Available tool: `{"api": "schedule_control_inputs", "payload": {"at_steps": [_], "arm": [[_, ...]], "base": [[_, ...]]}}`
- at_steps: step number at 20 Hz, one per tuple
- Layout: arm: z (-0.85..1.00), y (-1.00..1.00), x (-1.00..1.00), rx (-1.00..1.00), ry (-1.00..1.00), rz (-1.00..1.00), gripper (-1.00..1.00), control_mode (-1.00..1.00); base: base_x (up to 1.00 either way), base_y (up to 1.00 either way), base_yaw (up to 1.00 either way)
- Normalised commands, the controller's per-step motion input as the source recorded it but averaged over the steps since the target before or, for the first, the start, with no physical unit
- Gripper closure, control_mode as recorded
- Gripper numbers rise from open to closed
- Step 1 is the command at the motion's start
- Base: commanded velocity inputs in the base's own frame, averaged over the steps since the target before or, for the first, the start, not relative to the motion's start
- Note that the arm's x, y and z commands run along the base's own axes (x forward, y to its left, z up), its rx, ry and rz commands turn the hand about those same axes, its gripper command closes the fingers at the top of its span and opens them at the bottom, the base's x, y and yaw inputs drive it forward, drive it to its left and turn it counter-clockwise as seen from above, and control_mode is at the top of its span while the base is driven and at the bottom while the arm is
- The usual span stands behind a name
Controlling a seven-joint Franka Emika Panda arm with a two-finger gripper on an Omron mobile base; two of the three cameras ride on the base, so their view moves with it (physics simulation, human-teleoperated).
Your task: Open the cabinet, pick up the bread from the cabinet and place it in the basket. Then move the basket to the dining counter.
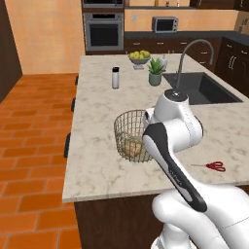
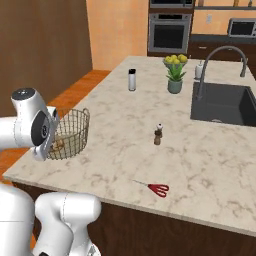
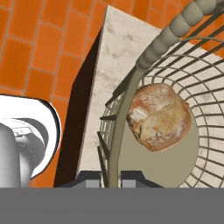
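Observation:
The wire basket (image 1: pixel 130 135) (image 2: pixel 71 132) sits over the near left corner of the dining counter (image 1: pixel 97 116) (image 2: pixel 200 165), close to its front edge. The bread (image 3: pixel 159 117), a tan-brown roll, lies inside on the basket's pale base and shows faintly through the wires (image 1: pixel 132 147). In the hand view my gripper (image 3: pixel 111 178) is shut on the basket (image 3: pixel 131 87), with a rim wire running up between the two dark fingertips. In both base views the arm's white links cover the hand at the basket's near side. The cabinet is out of view.
Red scissors (image 1: pixel 214 166) (image 2: pixel 159 189) lie near the counter's front edge. A small pepper mill (image 2: pixel 158 134), a silver shaker (image 1: pixel 115 78), a potted plant (image 1: pixel 155 72) and a fruit bowl (image 1: pixel 139 57) stand farther back. Sink (image 1: pixel 204 87) and faucet sit right. Orange tile floor lies left.

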Motion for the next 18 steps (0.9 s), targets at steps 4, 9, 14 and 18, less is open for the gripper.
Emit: {"api": "schedule_control_inputs", "payload": {"at_steps": [4,9,14,18], "arm": [[-0.06,-0.05,0.71,0.00,0.00,-0.07,1.00,-1.00],[-0.27,-0.01,1.00,0.00,0.00,-0.05,1.00,-1.00],[-0.26,-0.30,1.00,0.00,0.10,0.00,1.00,-1.00],[-0.49,-0.06,1.00,0.00,0.18,-0.01,1.00,-1.00]], "base": [[0.15,0.04,-0.03],[0.00,0.00,0.00],[0.00,0.00,0.00],[0.00,0.00,0.00]]}}
